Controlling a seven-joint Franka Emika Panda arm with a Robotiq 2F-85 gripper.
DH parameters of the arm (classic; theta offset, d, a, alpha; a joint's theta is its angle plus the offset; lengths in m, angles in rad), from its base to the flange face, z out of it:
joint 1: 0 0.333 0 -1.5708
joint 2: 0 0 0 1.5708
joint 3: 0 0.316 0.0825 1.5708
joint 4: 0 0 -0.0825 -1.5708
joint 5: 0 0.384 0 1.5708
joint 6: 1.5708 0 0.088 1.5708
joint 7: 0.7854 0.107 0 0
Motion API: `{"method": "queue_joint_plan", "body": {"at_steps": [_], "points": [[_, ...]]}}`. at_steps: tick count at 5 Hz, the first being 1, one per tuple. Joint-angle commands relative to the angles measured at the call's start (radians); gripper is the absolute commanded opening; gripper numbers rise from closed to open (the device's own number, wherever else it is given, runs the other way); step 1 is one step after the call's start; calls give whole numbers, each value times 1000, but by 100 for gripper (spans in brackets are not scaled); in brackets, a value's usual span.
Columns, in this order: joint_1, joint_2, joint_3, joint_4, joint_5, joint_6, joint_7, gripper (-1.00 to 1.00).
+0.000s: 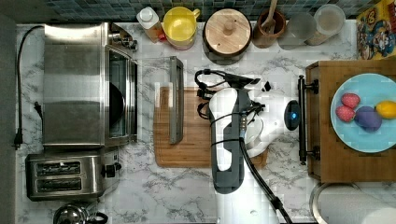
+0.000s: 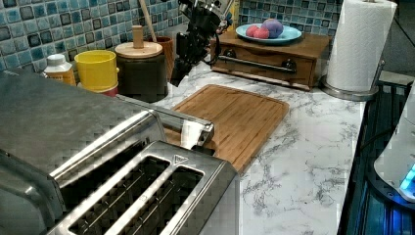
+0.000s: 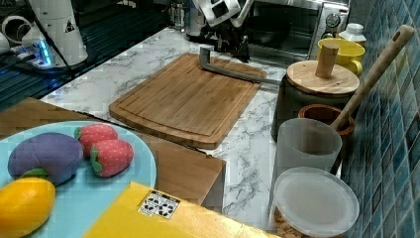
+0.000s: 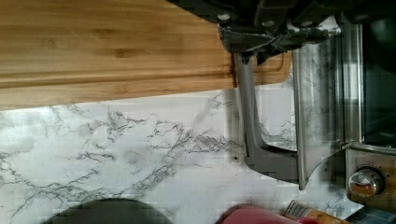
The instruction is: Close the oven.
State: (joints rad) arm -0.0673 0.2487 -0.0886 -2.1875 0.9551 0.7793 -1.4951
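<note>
**A:** Kitchen counter, mid-task: the oven (image 1: 74, 86) stands at the top view's left on the marble, its glass door (image 1: 159, 105) dropped flat and reaching out over the edge of the cutting board (image 1: 196, 149). The bar handle (image 1: 176, 106) lies at the door's far lip.

**B:** And the arm?

**A:** The gripper (image 4: 254, 46) hangs to the right of that handle, over the cutting board; in the wrist view the bar runs out from beside it. The fingers are nearly pressed together.

**B:** So what could spoil the closing from here?

**A:** My guess: a lift that starts off-centre. The gripper seems about level with the bar's middle, but if it drifts toward one end the door could twist on its hinge or slide off the fingers halfway and bang down onto the board.

**B:** Anything else at risk?

**A:** The toaster (image 1: 70, 176) sits just beside the oven, and the yellow mug (image 1: 180, 25) and wooden-lidded canister (image 1: 227, 31) stand near the door's swing. A wide elbow sweep could clip them. Too hard a push at the end might shove the whole oven back on the smooth counter.
</note>
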Motion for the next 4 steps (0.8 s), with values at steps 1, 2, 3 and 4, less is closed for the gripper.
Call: {"method": "queue_joint_plan", "body": {"at_steps": [1, 2, 3, 4], "points": [[10, 29, 56, 7, 121, -4, -154, -100], [30, 37, 80, -1, 144, 32, -155, -100], [35, 41, 103, -2, 221, 43, -180, -100], [41, 40, 123, 16, 221, 32, -149, -100]]}}
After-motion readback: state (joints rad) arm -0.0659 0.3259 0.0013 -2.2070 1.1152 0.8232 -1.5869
